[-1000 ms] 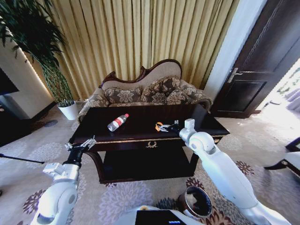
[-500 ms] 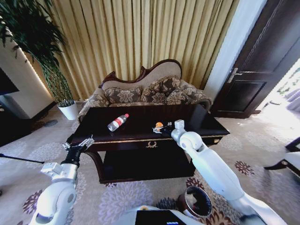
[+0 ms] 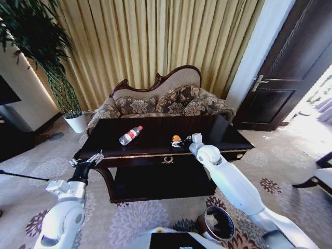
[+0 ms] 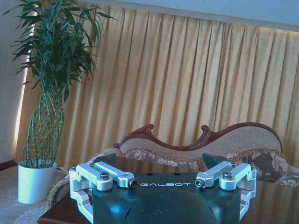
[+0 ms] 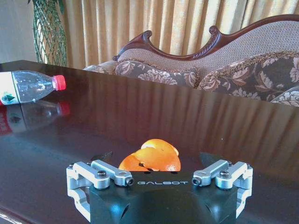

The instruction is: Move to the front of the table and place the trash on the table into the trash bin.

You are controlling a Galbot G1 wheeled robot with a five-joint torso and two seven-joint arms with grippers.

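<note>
Orange scrap [image 5: 152,156] on your bench [image 3: 155,129] now sits just before the right claw [image 3: 180,141], which has slid in over it; spread wide, I think. Left claw [image 3: 85,162] hangs open, off the bench's left end.

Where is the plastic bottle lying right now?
In the head view the plastic bottle lies on its side on the table, left of centre, left of the orange scrap.

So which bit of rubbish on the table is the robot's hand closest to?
The orange scrap, lying right in front of the right gripper; the bottle lies on its side farther off.
</note>
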